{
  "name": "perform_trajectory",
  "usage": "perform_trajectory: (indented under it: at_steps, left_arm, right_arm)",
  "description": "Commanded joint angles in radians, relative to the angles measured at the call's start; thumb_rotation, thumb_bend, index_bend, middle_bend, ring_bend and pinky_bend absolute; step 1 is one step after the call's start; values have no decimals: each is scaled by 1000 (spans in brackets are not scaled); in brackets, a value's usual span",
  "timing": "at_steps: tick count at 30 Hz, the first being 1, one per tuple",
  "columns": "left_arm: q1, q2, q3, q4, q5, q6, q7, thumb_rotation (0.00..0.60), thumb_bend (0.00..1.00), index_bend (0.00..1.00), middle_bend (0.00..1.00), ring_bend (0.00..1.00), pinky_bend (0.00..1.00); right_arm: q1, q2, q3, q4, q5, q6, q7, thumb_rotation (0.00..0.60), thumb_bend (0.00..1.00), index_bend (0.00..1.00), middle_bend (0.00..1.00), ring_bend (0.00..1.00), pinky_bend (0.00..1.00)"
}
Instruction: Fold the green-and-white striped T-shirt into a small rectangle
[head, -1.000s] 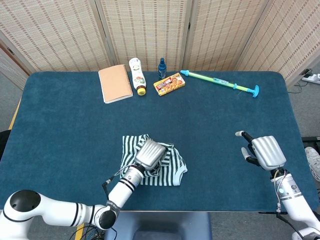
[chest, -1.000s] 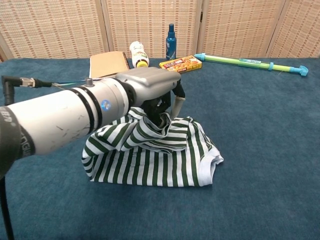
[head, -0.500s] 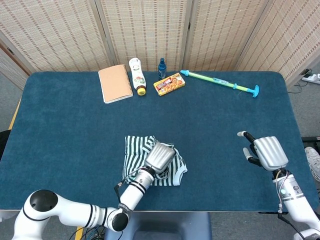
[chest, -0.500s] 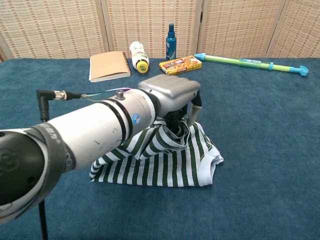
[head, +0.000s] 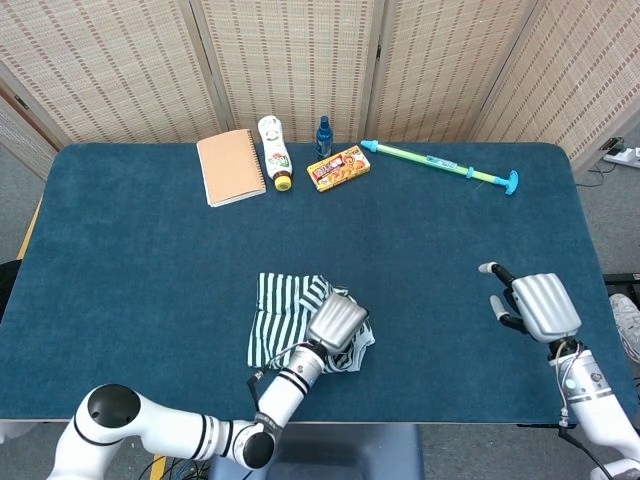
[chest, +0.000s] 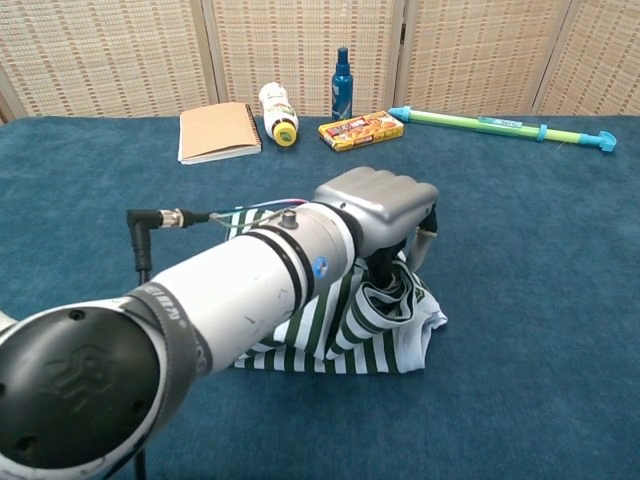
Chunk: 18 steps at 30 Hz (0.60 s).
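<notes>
The striped T-shirt (head: 290, 320) lies bunched on the blue worktop (head: 150, 250) near its front edge, with most of the cloth extending toward 9 o'clock from the left hand (head: 337, 322). The left hand sits over the shirt's right portion, fingers curled down and gripping a raised fold of fabric. The right hand (head: 540, 305) rests at 3 o'clock, well apart from the shirt, fingers spread and holding nothing.
</notes>
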Motion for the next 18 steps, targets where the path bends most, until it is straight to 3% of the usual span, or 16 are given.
perform_trajectory:
  at_steps: [1, 9, 11, 13, 15, 18]
  left_arm:
    - [-8, -22, -8, 30, 8, 2, -2, 600, 595, 580, 899, 860, 995]
    - [-13, -55, -7, 84, 32, 4, 4, 600, 590, 571, 896, 859, 995]
    - [-13, -63, -10, 95, 37, 9, 7, 600, 535, 541, 892, 858, 995]
    - [-12, -69, -16, 99, 33, 11, 9, 600, 420, 471, 884, 857, 995]
    - [-12, -76, -24, 106, 34, 20, 12, 600, 291, 322, 871, 852, 994]
    - [-10, -86, -37, 123, 31, 27, 13, 600, 206, 147, 867, 850, 994]
  right_arm:
    - [-1, 0, 0, 2, 1, -1, 2, 600, 482, 255, 972, 1000, 1000]
    - [-3, 0, 1, 11, 2, -3, 12, 600, 482, 255, 972, 1000, 1000]
    - [-3, -1, 1, 13, 1, -4, 13, 600, 482, 254, 972, 1000, 1000]
    - [-2, -2, 1, 14, 1, -5, 13, 600, 482, 254, 972, 1000, 1000]
    - [-2, -3, 2, 14, 1, -5, 14, 600, 482, 254, 972, 1000, 1000]
    - [-2, -3, 2, 12, 0, -5, 12, 600, 482, 254, 972, 1000, 1000]
